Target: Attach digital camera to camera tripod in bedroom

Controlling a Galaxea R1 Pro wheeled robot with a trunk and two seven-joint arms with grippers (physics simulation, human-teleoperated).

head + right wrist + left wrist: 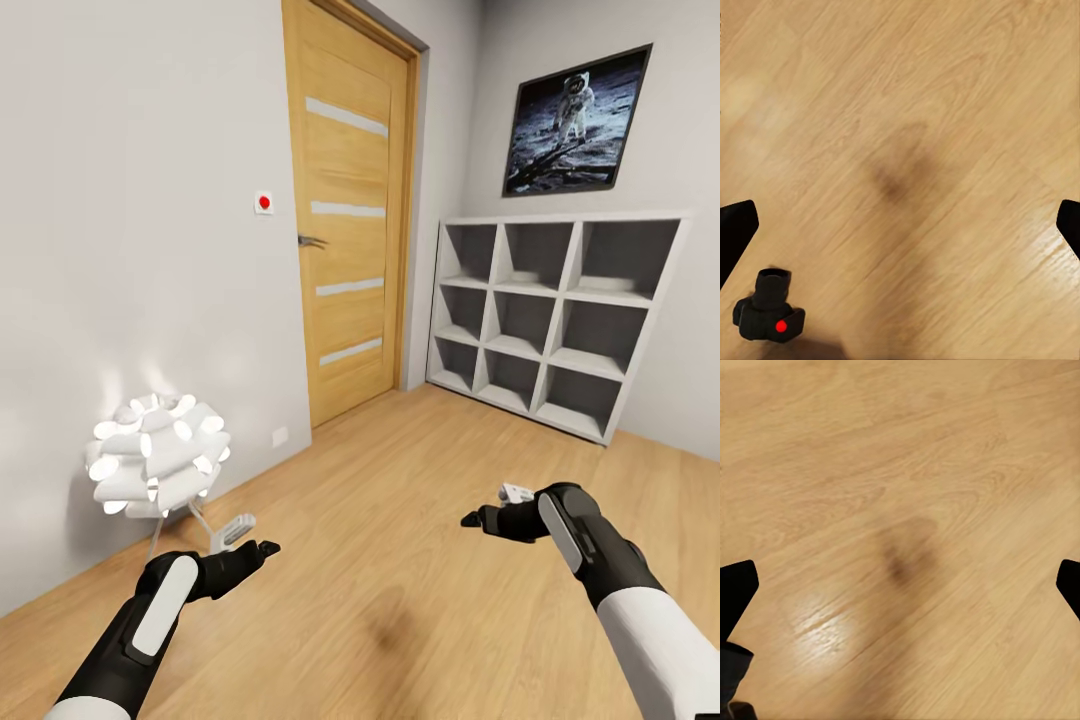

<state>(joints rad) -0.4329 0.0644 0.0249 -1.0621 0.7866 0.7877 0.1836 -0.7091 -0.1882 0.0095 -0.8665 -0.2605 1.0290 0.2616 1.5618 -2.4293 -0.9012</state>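
The digital camera (769, 311), small and black with a red round button, stands on the light wood plank floor (915, 112) in the right wrist view, off to one side of my right gripper (900, 229) and below it. That gripper is open, its fingertips (735, 232) spread wide with nothing between them. My left gripper (900, 592) is open too, above bare floor. In the head view both grippers, left (255, 552) and right (482, 520), are held out low in front of me. The camera tripod is out of view.
A wooden door (350, 220) is shut in the wall ahead. A white cube shelf (560, 310) stands at the right under a framed astronaut picture (578, 120). A glowing white floor lamp (155, 455) sits by the left wall. Open floor (400, 520) lies between them.
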